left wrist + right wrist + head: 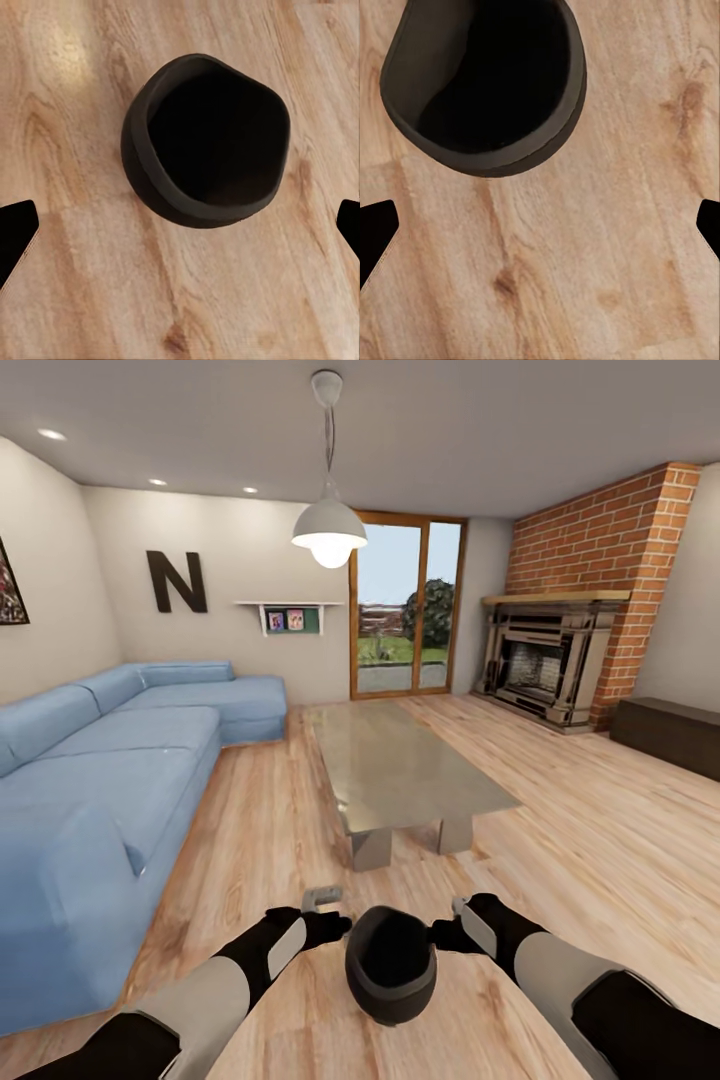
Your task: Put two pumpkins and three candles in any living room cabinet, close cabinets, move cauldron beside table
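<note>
Plank floor (600, 830), table (400, 760) ahead — my left gripper (335, 922) and right gripper (450, 932) flank the cauldron (390, 960), both spread wide, gripping nothing. No squeeze on it.

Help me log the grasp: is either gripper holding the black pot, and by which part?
Neither. The cauldron sits between the left gripper and right gripper; both wrist views show wide-spread fingertips off it.

matt black cauldron (390, 963), glossy glass table (400, 765)

home living room | blue corner sofa (110, 760), brick fireplace (550, 660) (plank floor), glass coffee table (400, 765)
</note>
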Available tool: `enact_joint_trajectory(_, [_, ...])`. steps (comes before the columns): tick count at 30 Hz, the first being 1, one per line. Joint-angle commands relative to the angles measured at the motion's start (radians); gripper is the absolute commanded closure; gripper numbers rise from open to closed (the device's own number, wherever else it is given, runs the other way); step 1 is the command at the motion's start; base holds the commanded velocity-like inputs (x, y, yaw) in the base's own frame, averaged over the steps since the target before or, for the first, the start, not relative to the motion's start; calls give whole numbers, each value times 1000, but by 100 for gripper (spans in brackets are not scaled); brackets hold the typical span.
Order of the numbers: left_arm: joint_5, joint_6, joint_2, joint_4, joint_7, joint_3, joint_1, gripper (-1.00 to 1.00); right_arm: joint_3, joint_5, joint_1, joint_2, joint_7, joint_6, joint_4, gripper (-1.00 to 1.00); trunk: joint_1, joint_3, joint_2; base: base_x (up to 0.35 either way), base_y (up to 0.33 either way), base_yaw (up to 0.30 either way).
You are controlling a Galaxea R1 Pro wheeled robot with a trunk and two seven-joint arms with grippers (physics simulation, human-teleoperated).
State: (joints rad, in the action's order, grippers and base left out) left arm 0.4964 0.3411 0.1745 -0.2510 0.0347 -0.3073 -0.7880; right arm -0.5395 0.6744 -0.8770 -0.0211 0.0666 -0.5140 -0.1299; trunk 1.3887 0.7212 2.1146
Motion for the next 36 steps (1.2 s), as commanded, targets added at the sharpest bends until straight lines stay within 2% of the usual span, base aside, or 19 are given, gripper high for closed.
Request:
enact_joint_trajectory(1, [3, 4, 0, -1, 4, -2, 0, -100, -7, 11, 1, 0, 7, -3, -2, -100, 0, 1, 0, 296, 0, 6])
enact_joint_trajectory(19, [-1, 4, 0, -1, 3, -2, 0, -100, -5, 14, 2, 0, 7, -1, -2, -100, 0, 1, 0, 230, -15, 1])
enact_joint_trajectory(24, [-3, 4, 0, -1, -53, -2, 0, -100, -6, 14, 3, 0, 7, -2, -2, -100, 0, 1, 0, 221, -56, 0])
enact_joint_trajectory(25, [-8, 4, 0, -1, -73, -3, 0, -100, -6, 14, 3, 0, 7, -3, -2, -100, 0, 1, 0, 74, -20, 0])
enact_joint_trajectory(26, [-41, 4, 0, -1, -100, -3, 0, -100, -6, 14, 3, 0, 6, -3, -2, -100, 0, 1, 0, 30, -8, 0])
enact_joint_trajectory(27, [-53, 4, 0, -1, -104, -3, 0, -100, -6, 13, 3, 0, 6, -3, -2, -100, 0, 1, 0, 24, -6, 0])
enact_joint_trajectory(29, [-99, 5, 0, 0, -120, -2, 0, -100, -6, 12, 3, 0, 6, -4, -2, -100, 0, 1, 0, 13, -3, 0])
enact_joint_trajectory(30, [-125, 5, 0, 1, -152, -2, 0, -100, -7, 12, 3, 0, 6, -4, -1, -100, 0, 1, 0, 4, -1, 0])
enact_joint_trajectory(36, [-143, 7, 0, 2, -230, -3, 0, -100, -7, 11, 4, -2, 5, -4, 1, -100, 23, 20, 42, 1, 0, 0])
